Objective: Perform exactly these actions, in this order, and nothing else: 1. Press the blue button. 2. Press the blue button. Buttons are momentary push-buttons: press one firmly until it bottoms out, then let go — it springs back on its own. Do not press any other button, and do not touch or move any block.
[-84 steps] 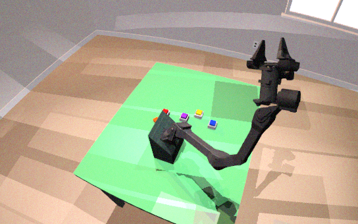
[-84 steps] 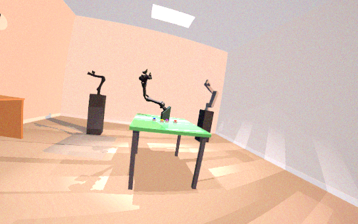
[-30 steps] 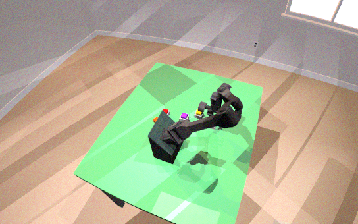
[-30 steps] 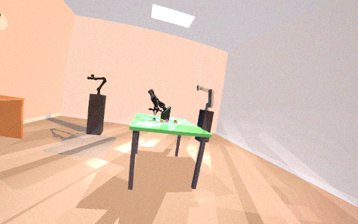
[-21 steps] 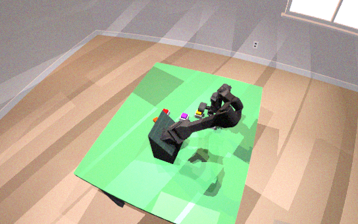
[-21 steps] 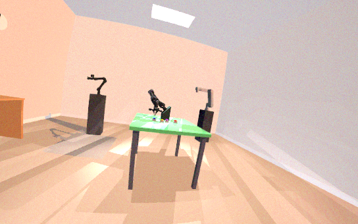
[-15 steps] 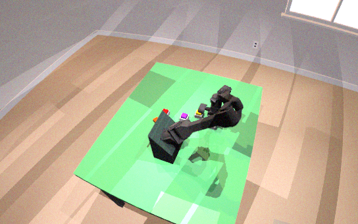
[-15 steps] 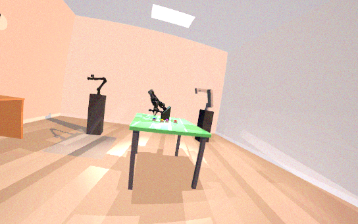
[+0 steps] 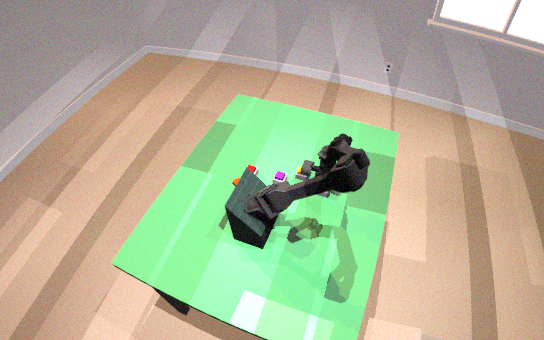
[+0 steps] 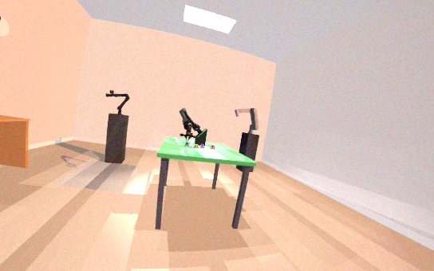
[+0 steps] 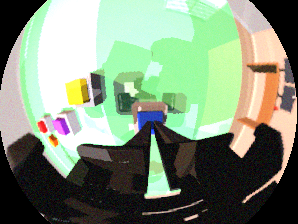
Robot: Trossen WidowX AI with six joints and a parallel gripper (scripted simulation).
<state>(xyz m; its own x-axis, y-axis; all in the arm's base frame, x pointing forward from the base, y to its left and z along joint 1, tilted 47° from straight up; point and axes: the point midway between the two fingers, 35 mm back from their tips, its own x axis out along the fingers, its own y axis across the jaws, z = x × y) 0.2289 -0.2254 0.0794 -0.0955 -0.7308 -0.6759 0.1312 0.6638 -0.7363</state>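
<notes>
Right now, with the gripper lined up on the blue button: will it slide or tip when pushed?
Probably neither. The blue button looks low and squat on a pale base flat on the green table, so tipping seems unlikely. The shut gripper sits centered on it, so a straight-down push should hardly shove it sideways.

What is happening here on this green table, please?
A single dark robot arm is reaching down over a row of small buttons on the green table. Its gripper is shut and holds nothing, and in the wrist view its tip points straight at the blue button. Whether it touches the button already, the pictures do not show. The yellow button, the purple button and the red button stand to the side, apart from the fingers.
</notes>
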